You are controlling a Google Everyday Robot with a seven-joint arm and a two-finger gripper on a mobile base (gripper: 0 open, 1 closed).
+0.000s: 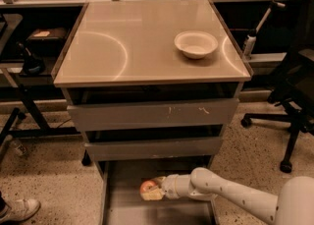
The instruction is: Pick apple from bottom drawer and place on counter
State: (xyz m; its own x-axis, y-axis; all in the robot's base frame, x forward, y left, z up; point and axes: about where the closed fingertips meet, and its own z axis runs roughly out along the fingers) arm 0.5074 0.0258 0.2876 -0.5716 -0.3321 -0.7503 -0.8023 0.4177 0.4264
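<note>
Only one camera view is on hand, looking down on the cabinet from the front. Low in it, the small round red apple with yellowish patches (147, 186) is held above the pulled-out bottom drawer, a wide shallow grey metal tray (128, 204), toward its rear and just below the middle drawer's front. The white arm's two-finger gripper (156, 190) reaches in from the view's right and meets the apple at its tip, so the fruit lies straight ahead of the wrist, in line with the forearm. The gripper has closed on the apple. The glossy beige-grey square counter (132, 42) sits well above, so the coming move likely runs outward, then up. A shallow white bowl (196, 44) stands on its right side. No brand, label or writing is readable.
</note>
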